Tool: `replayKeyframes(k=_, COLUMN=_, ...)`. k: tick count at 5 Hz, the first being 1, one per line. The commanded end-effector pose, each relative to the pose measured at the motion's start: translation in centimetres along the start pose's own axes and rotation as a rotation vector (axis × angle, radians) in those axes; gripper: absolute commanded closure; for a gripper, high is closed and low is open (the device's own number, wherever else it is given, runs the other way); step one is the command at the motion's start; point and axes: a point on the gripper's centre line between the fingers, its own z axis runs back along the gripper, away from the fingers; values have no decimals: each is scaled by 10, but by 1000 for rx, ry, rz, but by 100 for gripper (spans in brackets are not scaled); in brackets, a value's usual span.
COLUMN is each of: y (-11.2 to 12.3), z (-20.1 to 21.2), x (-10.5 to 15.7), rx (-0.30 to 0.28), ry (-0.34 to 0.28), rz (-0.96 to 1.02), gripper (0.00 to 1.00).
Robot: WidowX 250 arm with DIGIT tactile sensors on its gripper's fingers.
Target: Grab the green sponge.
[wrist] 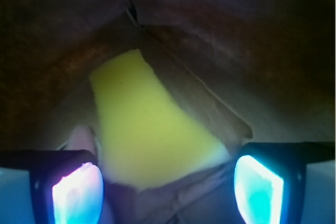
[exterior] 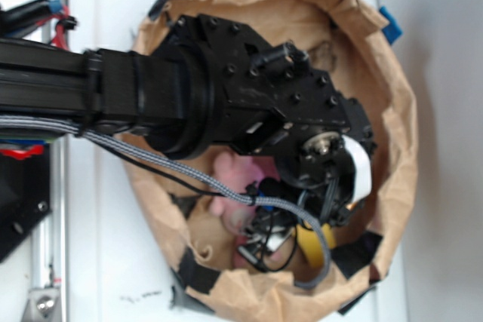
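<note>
Two fingers (wrist: 77, 192) fill the bottom of the wrist view, one at each lower corner, glowing blue-white. They are spread wide apart and hold nothing; between them is an open gap, and the gripper (wrist: 168, 187) seems aimed so that this gap faces the sponge.

Beyond the gap lies the green sponge (wrist: 144, 124), which looks bright yellow here. It rests on the floor of the paper bag (wrist: 220, 35), and its soft flat face is turned up toward the camera. The long edges of the sponge lie on top of the brown paper (wrist: 210, 111), and no fold covers its nearest edge, so it can be reached from above. I judge this is why the fingers are opened so wide: they must pass on both sides of the sponge without catching the paper.

Just beside the sponge, to its left in the wrist view, a small pale pink shape (wrist: 81, 137) shows; it is probably the pink plush toy (exterior: 230, 179) seen in the exterior view.

From outside, the black arm (exterior: 226, 96) reaches over the bag rim (exterior: 400, 148) and hides most of what is inside. A bit of yellow sponge (exterior: 311, 240) shows below the wrist. The bag stands on a white tabletop (exterior: 98, 246).
</note>
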Motion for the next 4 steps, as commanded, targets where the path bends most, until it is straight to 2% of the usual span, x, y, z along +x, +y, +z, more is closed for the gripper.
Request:
replayKeyframes(k=1, y=-5, z=-9, x=25, rx=-37, ry=-61, rz=-118, gripper=0)
replayKeyframes(k=2, y=-10, z=-7, x=27, rx=-70, ry=-75, rz=-162, gripper=0)
replayKeyframes(k=3, y=-12, z=-4, x=27, rx=-63, ry=-92, rz=-161, gripper=1)
replayKeyframes(k=4, y=-10, z=-2, x=26, rx=-56, ry=-94, rz=-167, gripper=100)
